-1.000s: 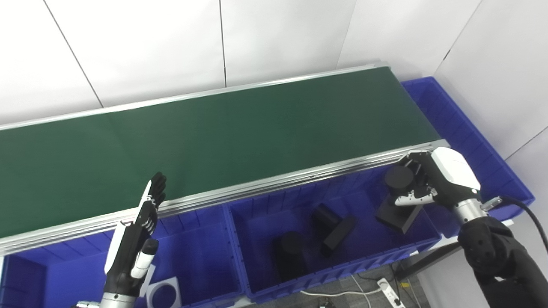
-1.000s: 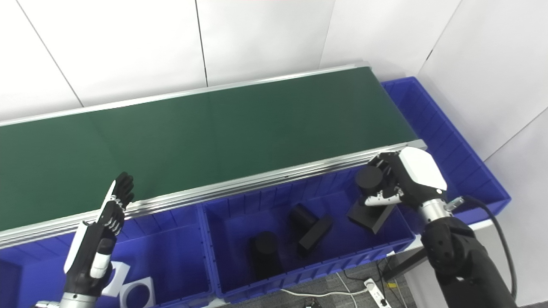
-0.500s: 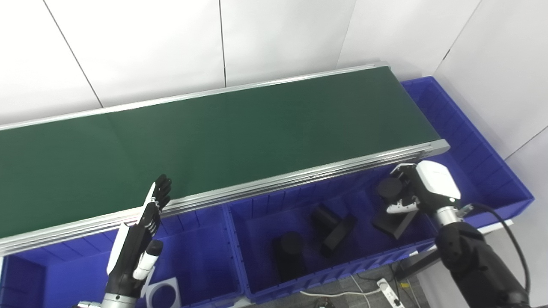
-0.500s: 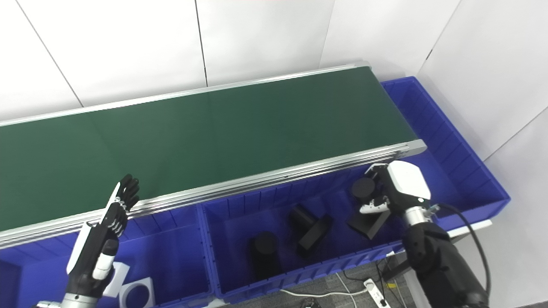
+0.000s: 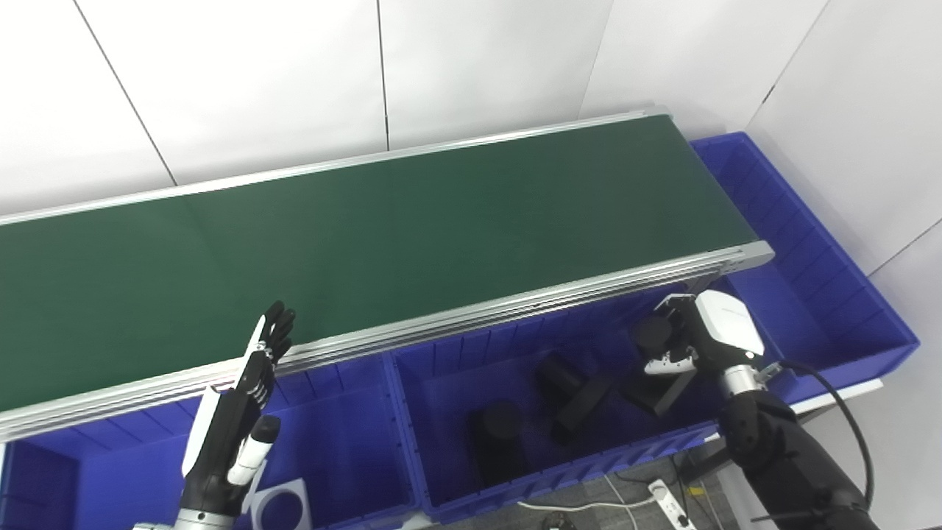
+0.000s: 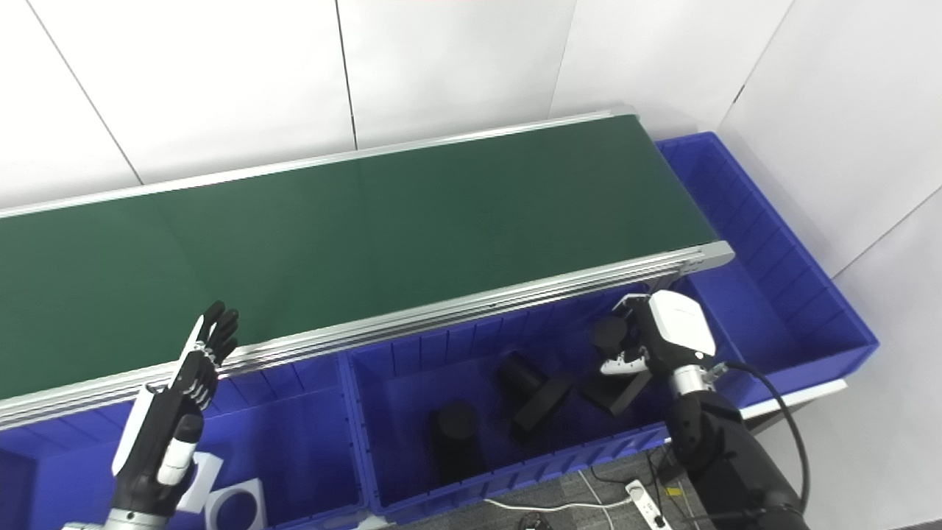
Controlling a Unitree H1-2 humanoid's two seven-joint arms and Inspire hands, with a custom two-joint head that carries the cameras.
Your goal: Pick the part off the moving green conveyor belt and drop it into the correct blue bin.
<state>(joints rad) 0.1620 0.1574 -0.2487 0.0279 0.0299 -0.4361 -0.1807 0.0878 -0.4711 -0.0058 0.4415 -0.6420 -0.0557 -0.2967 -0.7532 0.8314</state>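
Bin (image 5: 456,508) in the middle holds black parts (image 5: 570,390); right hand (image 5: 699,346) grips another part (image 5: 655,368) inside. Left hand (image 5: 235,419) is spread beside the belt (image 5: 368,235) edge.

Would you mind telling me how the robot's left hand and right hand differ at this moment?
The left hand is open with fingers straight, empty, raised near the conveyor rail; the right hand is shut on a black part, low inside the middle blue bin. Both share black fingers and white backs.

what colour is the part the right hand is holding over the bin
Black. The part in the right hand shows best in the left eye view.
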